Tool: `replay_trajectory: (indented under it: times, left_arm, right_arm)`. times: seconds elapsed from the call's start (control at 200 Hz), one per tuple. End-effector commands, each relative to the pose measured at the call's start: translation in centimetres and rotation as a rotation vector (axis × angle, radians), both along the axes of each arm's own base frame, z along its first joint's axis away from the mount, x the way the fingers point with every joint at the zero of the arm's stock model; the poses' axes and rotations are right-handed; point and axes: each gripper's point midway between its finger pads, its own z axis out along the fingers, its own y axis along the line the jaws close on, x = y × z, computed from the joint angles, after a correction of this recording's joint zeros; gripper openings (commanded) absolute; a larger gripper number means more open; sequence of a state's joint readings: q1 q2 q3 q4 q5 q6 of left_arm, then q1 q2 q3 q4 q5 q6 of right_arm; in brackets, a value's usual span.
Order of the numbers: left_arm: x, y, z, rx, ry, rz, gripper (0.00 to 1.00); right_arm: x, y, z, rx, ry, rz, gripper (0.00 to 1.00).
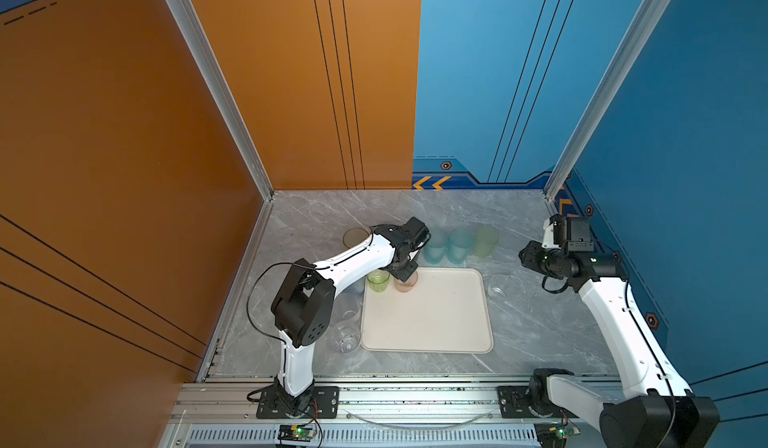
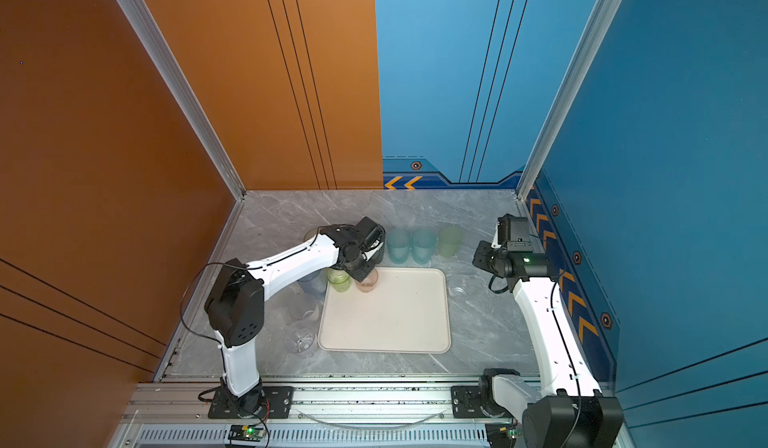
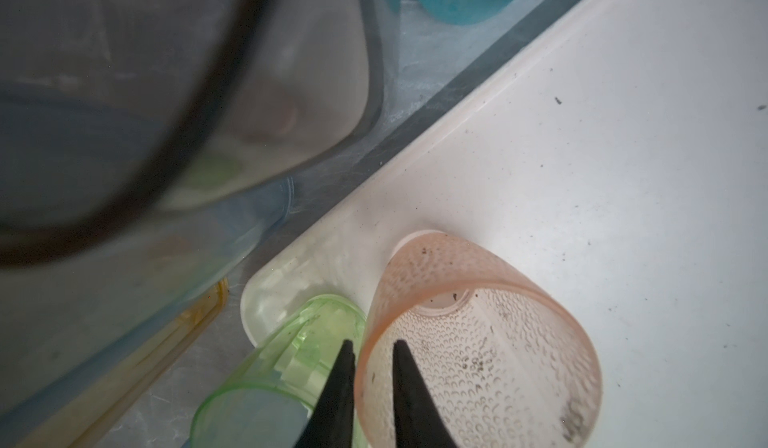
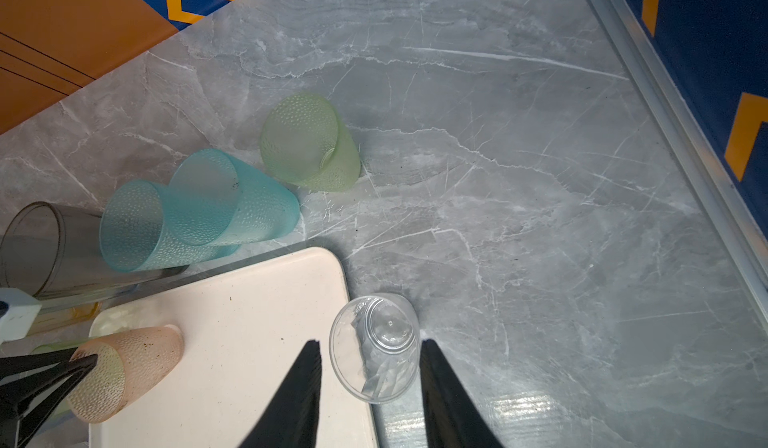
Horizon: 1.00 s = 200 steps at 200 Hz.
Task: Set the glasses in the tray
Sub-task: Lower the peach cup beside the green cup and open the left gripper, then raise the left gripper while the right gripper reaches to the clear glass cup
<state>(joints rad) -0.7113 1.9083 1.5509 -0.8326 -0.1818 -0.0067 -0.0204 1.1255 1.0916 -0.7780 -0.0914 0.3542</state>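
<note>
Veined grey tabletop (image 1: pixel 519 321) carries a cream tray (image 1: pixel 436 325) with dimpled pink tumbler (image 3: pixel 498 362).

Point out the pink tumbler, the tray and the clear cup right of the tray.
pink tumbler (image 3: pixel 498 362): left wrist view, dimpled inner wall.
tray (image 1: pixel 432 317): in a top view, bare floor.
clear cup (image 4: pixel 374 348): right wrist view, its side wall.

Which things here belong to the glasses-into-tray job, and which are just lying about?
Job: tray; pink glass and bright green glass in it; teal glasses, pale green glass, grey glass, clear glasses outside it.
Lying about: green-lit circuit board at the front edge.
</note>
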Motion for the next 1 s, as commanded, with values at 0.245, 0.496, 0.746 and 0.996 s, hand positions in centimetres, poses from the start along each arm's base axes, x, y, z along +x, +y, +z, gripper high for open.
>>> replay_trajectory:
  times: [0.245, 0.496, 0.746, 0.996]
  left_arm:
    - [0.0, 1.0, 2.5, -0.04, -0.051, 0.023, 0.22]
    - [-0.7, 0.6, 4.6, -0.113, -0.093, -0.003, 0.21]
    - [-2.2, -0.8, 9.8, -0.284, -0.24, -0.042, 0.19]
    - [-1.9, -0.7, 14.4, -0.404, -0.395, -0.012, 0.19]
  right_arm:
    - [-0.7, -0.5, 0.2, -0.052, 0.027, 0.003, 0.4]
    - [-2.0, -1.0, -0.9, -0.086, 0.083, 0.002, 0.4]
    - [-4.5, -1.0, -3.1, -0.086, 0.185, -0.003, 0.39]
    - [-5.9, -0.3, -5.8, -0.034, 0.263, -0.013, 0.3]
